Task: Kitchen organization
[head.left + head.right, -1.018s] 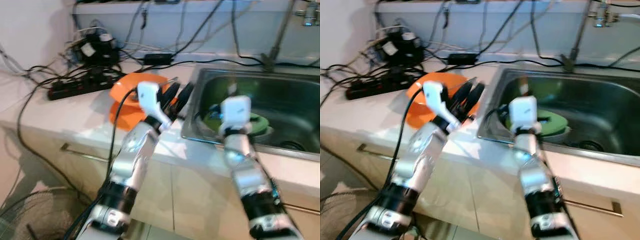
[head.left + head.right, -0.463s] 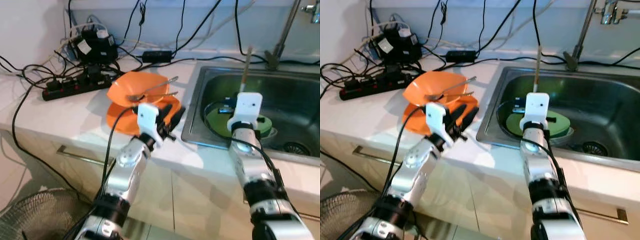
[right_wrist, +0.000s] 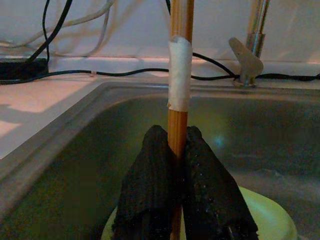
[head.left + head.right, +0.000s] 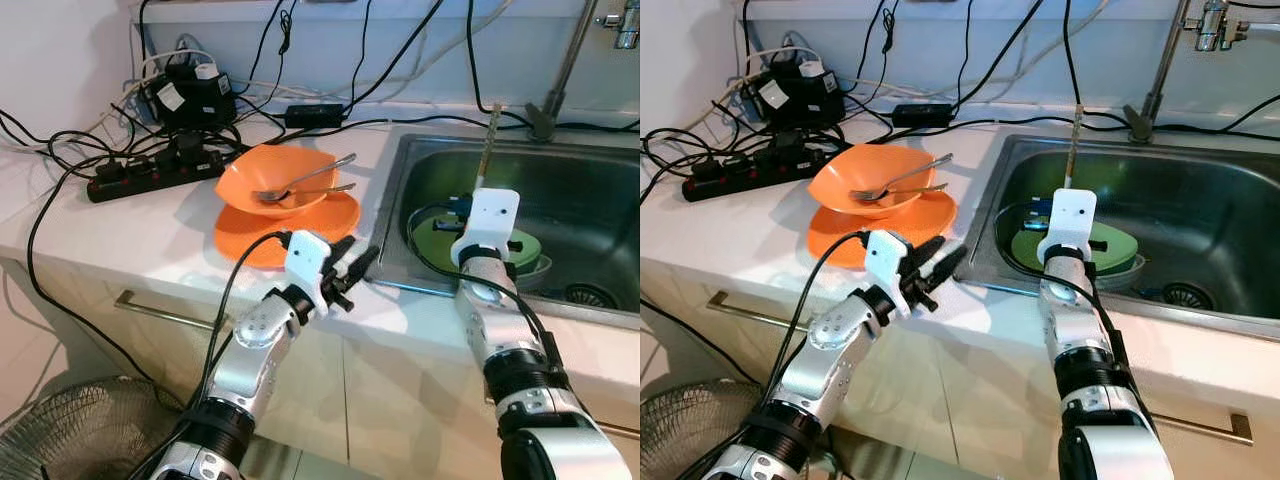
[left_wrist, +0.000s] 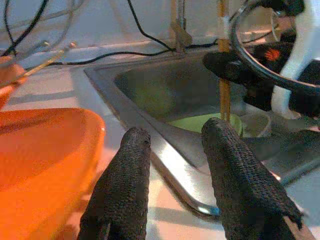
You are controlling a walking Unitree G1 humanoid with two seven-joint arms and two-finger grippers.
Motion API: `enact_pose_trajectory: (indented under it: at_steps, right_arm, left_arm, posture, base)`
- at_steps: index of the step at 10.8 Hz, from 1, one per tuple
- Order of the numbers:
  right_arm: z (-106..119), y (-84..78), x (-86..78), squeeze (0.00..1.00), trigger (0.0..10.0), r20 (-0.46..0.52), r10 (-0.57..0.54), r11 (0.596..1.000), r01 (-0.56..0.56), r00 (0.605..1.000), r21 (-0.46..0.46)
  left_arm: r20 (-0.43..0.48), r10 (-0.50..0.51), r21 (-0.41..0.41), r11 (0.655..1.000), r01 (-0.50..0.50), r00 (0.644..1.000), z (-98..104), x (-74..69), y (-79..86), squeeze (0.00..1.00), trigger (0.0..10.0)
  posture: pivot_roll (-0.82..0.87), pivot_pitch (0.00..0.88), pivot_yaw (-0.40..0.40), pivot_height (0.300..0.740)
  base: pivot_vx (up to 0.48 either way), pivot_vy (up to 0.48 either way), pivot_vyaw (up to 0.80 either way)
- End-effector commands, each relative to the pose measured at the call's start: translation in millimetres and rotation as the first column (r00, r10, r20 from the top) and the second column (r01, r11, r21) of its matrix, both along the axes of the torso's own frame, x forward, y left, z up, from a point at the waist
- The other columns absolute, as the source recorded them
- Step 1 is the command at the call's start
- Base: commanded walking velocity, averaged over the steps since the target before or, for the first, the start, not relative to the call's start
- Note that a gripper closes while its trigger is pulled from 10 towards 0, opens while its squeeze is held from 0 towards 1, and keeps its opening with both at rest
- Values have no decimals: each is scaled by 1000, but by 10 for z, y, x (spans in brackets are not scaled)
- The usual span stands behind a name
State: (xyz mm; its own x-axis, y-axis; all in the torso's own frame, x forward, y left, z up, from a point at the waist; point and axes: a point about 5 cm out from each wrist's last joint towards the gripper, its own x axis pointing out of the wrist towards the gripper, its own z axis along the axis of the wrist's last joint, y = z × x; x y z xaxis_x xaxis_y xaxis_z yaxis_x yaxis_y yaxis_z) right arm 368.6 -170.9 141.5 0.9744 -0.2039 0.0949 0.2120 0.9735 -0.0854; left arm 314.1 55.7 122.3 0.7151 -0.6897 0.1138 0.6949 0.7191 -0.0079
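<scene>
On the white counter [image 4: 150,235], left of the sink [image 4: 585,215], the left gripper [image 4: 352,272] has dropped below the orange bowl [image 4: 275,180], fingers parted. The right gripper [image 3: 170,165] pinches a wooden stick [image 4: 488,140] over the green plate [image 4: 520,245]; its lower end is hidden.

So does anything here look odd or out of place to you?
Yes: a black power strip and tangled cables lie on the white counter close to the steel sink. Also, the thin wooden stick gripped upright by the right gripper has pale tape around it.
</scene>
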Motion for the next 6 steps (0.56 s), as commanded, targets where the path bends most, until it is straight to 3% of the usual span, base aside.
enact_pose_trajectory:
  at_steps: [1, 3, 4, 5, 6]
  right_arm:
    - [-127, 32, -21, 0, 10000, -51, 17, 1000, -17, 999, 12]
    - [-204, 53, -30, 0, 10000, -93, 30, 1000, -29, 995, 9]
    - [-211, 68, -31, 106, 10000, -95, 34, 999, -33, 995, 12]
    - [-208, 81, -28, 859, 10000, -91, 37, 999, -36, 995, 14]
    - [-206, 81, -24, 969, 10000, -90, 39, 999, -38, 995, 14]
  left_arm:
    - [-20, -16, 36, 999, 17, 1000, -66, -20, 12, 0, 10000]
    - [-19, -17, 45, 999, 18, 1000, -73, -20, 11, 0, 10000]
    - [-17, -15, 47, 999, 16, 1000, -68, -15, 13, 0, 10000]
    - [-15, -14, 49, 999, 14, 1000, -63, -11, 13, 0, 10000]
    - [-12, -17, 52, 998, 18, 1000, -59, -9, 12, 0, 10000]
  posture:
    - [43, 0, 111, 740]
    - [43, 0, 110, 740]
    - [49, 0, 109, 740]
    - [51, 0, 109, 740]
    - [51, 0, 108, 740]
  base:
    - [0, 0, 0]
    - [0, 0, 0]
    - [0, 0, 0]
    - [0, 0, 0]
    - [0, 0, 0]
